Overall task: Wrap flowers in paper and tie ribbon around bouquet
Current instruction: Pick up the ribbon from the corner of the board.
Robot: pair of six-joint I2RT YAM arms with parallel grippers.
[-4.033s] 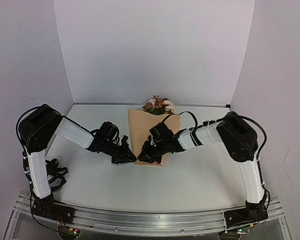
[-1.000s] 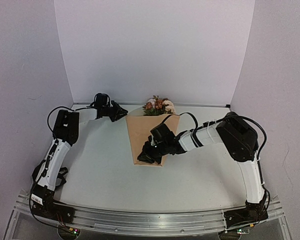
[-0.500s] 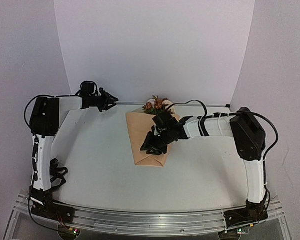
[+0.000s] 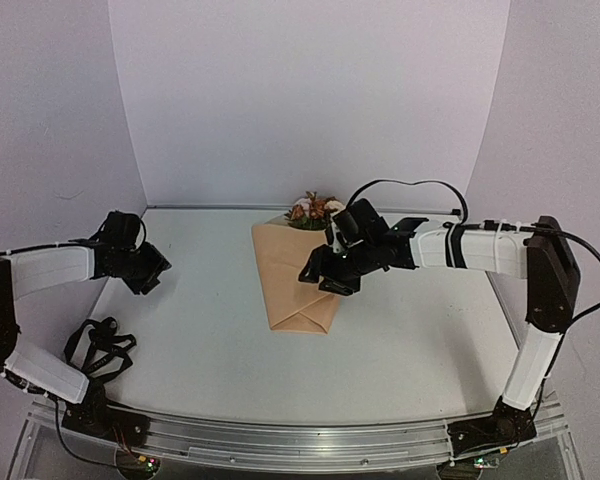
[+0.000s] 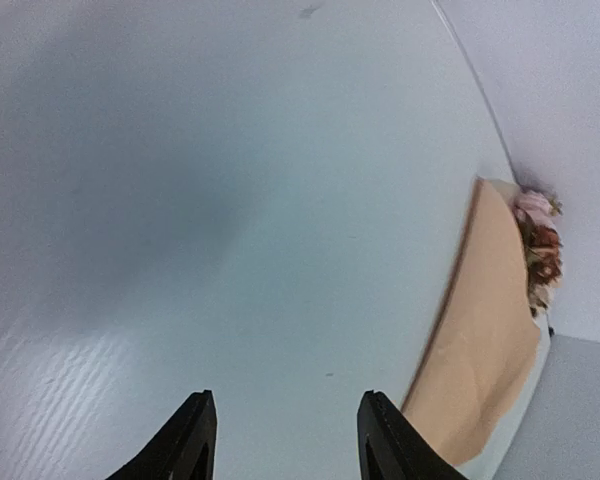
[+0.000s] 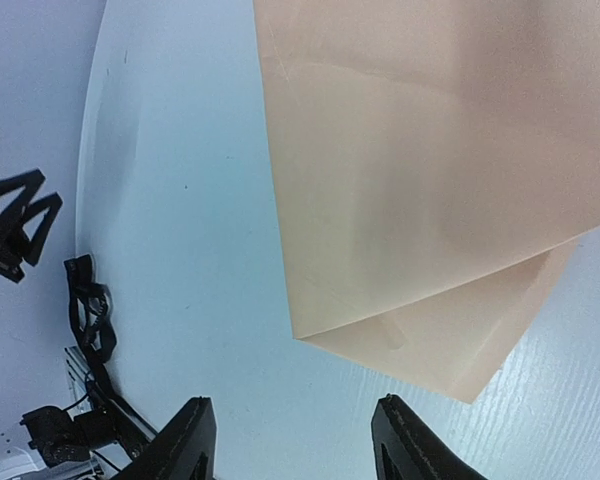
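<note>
Bouquet [image 4: 298, 285], a tan paper cone, seemingly pink-and-rust blooms [image 4: 317, 210] at its wide end; left and right jaws apart, empty.

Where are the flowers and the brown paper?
flowers [image 4: 316, 210], top view, on the pink and cream blooms.
paper [image 4: 285, 275], top view, on its flat folded front.

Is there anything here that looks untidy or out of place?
Yes. The paper around the flowers is folded unevenly: at its narrow end a lower layer sticks out past the upper flap. The ribbon lies bunched near the front left edge of the table, apart from the paper, not tied around it.
</note>
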